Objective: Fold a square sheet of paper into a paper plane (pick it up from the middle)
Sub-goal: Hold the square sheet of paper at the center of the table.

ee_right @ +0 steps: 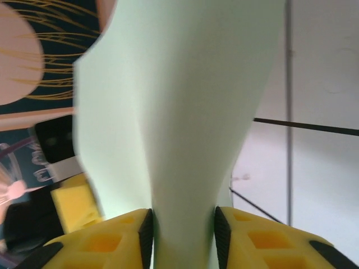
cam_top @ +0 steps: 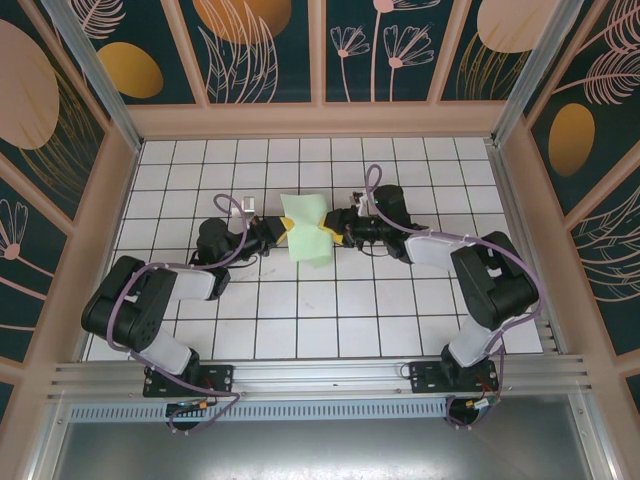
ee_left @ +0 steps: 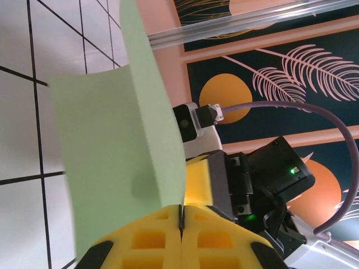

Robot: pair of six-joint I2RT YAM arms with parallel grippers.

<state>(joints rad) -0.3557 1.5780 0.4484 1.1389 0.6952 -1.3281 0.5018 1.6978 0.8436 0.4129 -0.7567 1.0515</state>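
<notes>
Yellow-fingered and black-bodied, the left gripper (cam_top: 277, 233) was raised well above the white tiled table (cam_top: 300, 320), left of its middle and nearer the far edge than the near one. In the left wrist view its fingers were fully closed, seam to seam, and an edge of the thin, pale mint-green square sheet of paper (cam_top: 305, 228) ran down into that seam, so it appeared pinched there.

The sheet itself stood up off the tiles between the two grippers, about midway between the table's left and right edges, bowed rather than flat. No dart shape was to be seen in it.

On the right, the matching right gripper (cam_top: 337, 232) faced the left one across the sheet. Its fingers stood part-way open, with the paper bulging through the gap; whether the pads pressed on it could not be told.

As a judgement, the work was at an early step — the sheet lifted and passed between grips, no clean fold made. The next move would call for one firm hold while the other re-seated, then edges brought together squarely and pressed flat — gently, since such thin paper could slip or crumple.
</notes>
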